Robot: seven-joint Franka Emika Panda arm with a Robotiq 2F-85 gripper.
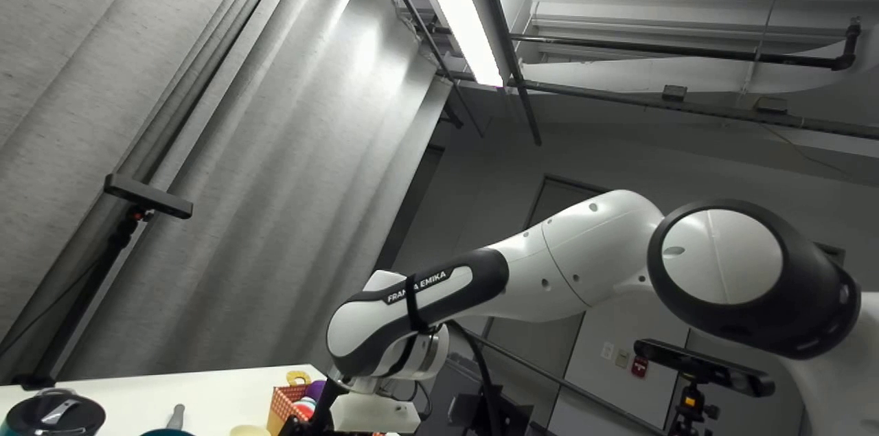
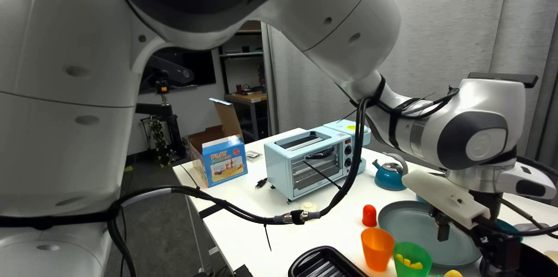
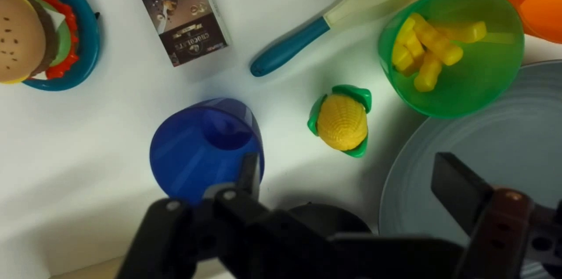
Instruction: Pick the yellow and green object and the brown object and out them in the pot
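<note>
We see the arm (image 2: 340, 17) reach out over the worktop (image 2: 283, 248) in both exterior views. It bends, slopes down, and ends with the pincer (image 3: 346, 159) hanging above the worktop, pointing at it. The two fingers (image 3: 459, 191) are spread wide, and they hold nothing. In the wrist view we find the corn (image 3: 342, 121) on the worktop, between the blue cup (image 3: 197, 151) and the green cup (image 3: 491, 72), with the plate (image 3: 417, 178) near it. The brown box (image 3: 180, 15) lies flat near the spoon (image 3: 290, 46). The pincer hides part of a round black thing (image 3: 329, 218), so we cannot tell what it is
</note>
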